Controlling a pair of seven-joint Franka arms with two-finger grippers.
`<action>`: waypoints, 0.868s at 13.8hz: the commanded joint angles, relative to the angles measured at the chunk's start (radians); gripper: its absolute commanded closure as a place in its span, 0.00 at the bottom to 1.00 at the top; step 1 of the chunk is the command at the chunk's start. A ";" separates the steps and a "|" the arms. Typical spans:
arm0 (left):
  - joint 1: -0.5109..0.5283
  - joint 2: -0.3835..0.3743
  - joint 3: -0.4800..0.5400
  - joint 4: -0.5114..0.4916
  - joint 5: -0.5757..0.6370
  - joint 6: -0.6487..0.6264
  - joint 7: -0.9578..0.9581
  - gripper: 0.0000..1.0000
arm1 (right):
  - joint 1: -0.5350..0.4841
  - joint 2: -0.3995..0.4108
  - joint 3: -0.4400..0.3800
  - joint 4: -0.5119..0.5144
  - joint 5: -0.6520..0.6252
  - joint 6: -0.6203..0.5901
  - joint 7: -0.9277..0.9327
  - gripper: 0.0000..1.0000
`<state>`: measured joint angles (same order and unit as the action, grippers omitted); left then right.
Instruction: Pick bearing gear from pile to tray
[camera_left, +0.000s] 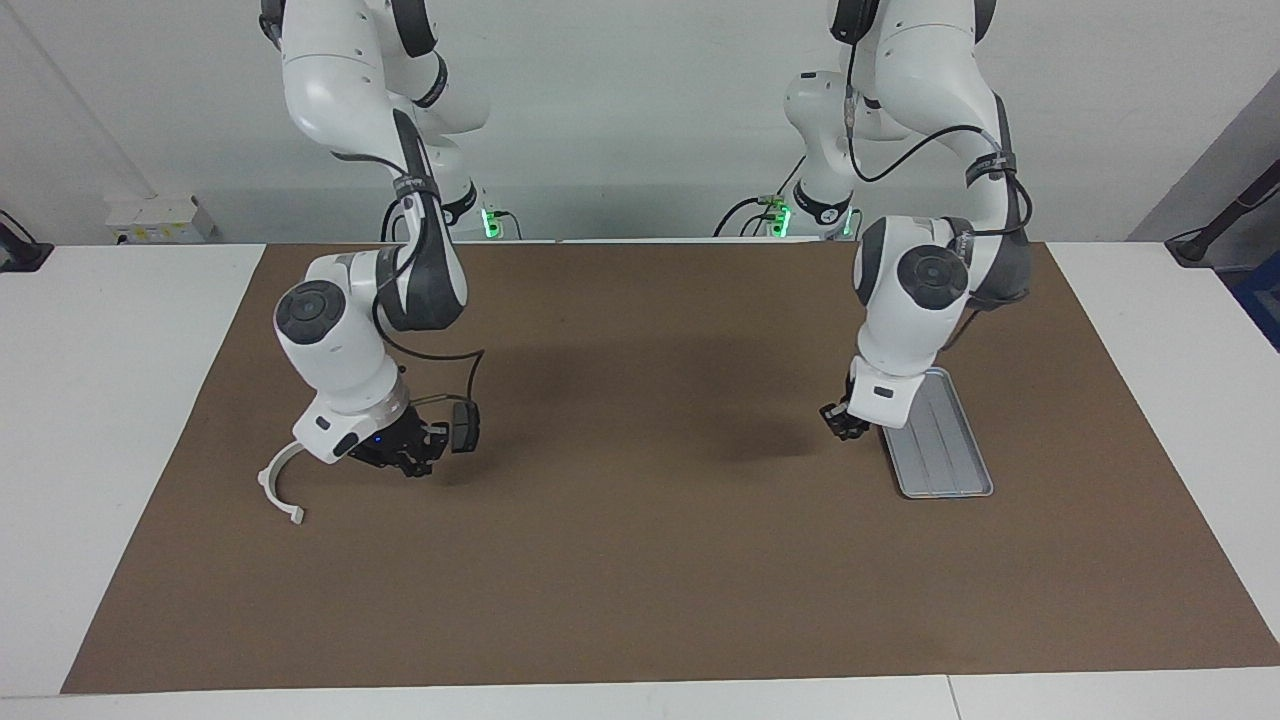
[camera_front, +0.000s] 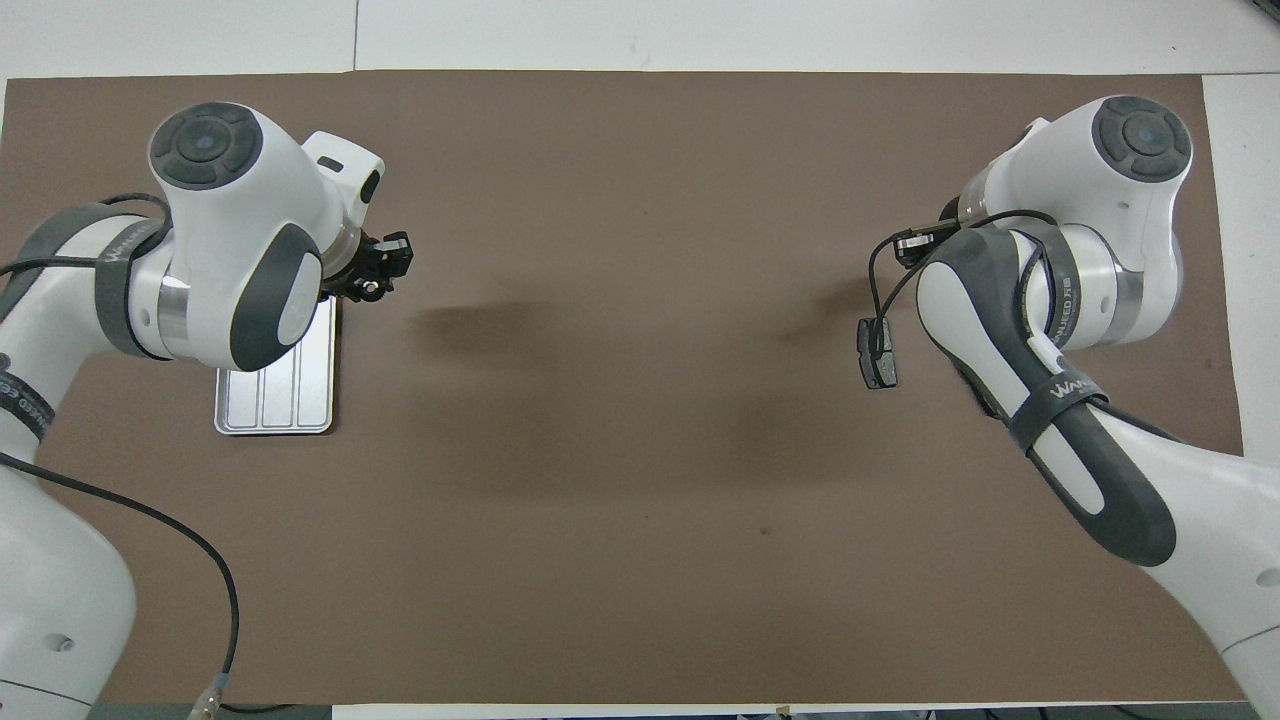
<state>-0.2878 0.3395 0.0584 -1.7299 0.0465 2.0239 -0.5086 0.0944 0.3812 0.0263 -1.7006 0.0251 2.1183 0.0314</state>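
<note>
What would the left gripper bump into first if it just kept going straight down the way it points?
Most likely the brown mat, right beside the silver tray. The left gripper points down and hangs just off the tray's rim, on the side toward the right arm. Depth is hard to judge, so it might clip the rim instead.

Facing view: high across the table, looking at me from afar.
Overhead view: above my end, looking steeply down.
Shared: my brown mat (camera_left: 640, 560), my tray (camera_front: 275, 405).
</note>
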 joint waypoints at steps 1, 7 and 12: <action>0.077 -0.031 -0.012 -0.062 0.013 0.051 0.125 1.00 | 0.108 -0.033 0.000 0.065 0.000 -0.087 0.183 0.94; 0.208 -0.013 -0.014 -0.120 0.004 0.203 0.300 1.00 | 0.352 -0.054 0.000 0.065 -0.004 -0.098 0.505 0.93; 0.262 0.015 -0.014 -0.177 -0.001 0.292 0.364 1.00 | 0.473 -0.007 0.001 -0.002 -0.005 0.044 0.630 0.92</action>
<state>-0.0417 0.3553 0.0554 -1.8568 0.0464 2.2611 -0.1683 0.5524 0.3592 0.0305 -1.6587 0.0224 2.0932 0.6446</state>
